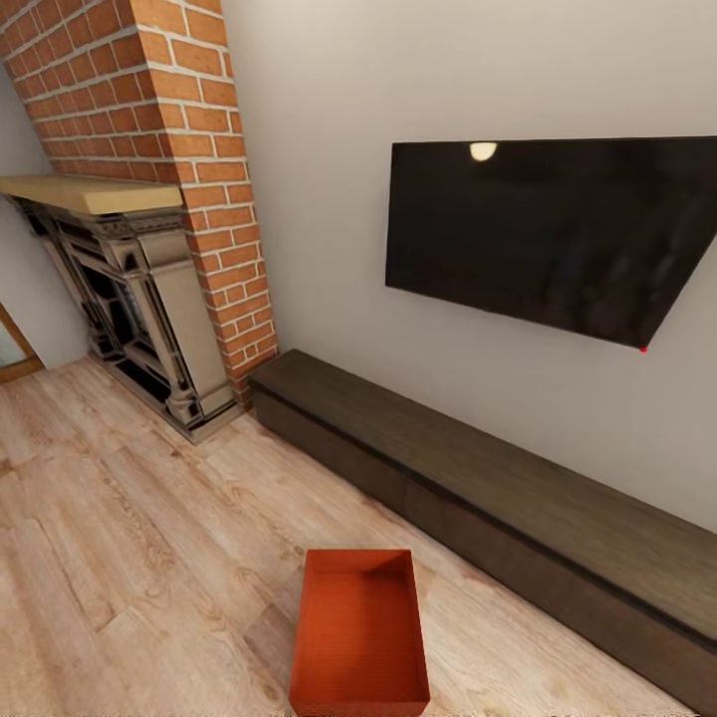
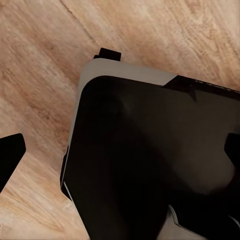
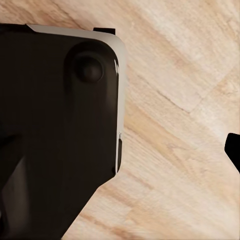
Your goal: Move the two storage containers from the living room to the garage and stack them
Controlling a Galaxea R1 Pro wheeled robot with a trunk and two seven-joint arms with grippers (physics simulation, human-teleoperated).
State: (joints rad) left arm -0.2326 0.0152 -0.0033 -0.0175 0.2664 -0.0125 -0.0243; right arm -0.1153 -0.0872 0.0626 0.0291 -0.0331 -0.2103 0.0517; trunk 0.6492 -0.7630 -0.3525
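One storage container (image 1: 359, 631), an orange-red rectangular bin with thin low walls, sits empty on the light wood plank floor (image 1: 129, 558) of the living room, at the bottom centre of the head view. It lies just in front of the long dark low cabinet (image 1: 498, 478). In the left wrist view, my left gripper (image 2: 120, 152) hangs open over the robot's dark base (image 2: 150, 165), with one black fingertip (image 2: 10, 156) at the frame's edge. My right gripper (image 3: 120, 150) also stands open above the wood floor, one fingertip (image 3: 234, 150) showing. Neither gripper holds anything.
A red brick fireplace (image 1: 149, 199) with a dark ornate surround stands at the back left. A black TV (image 1: 548, 234) hangs on the white wall above the cabinet. Open wood floor stretches to the left of the bin.
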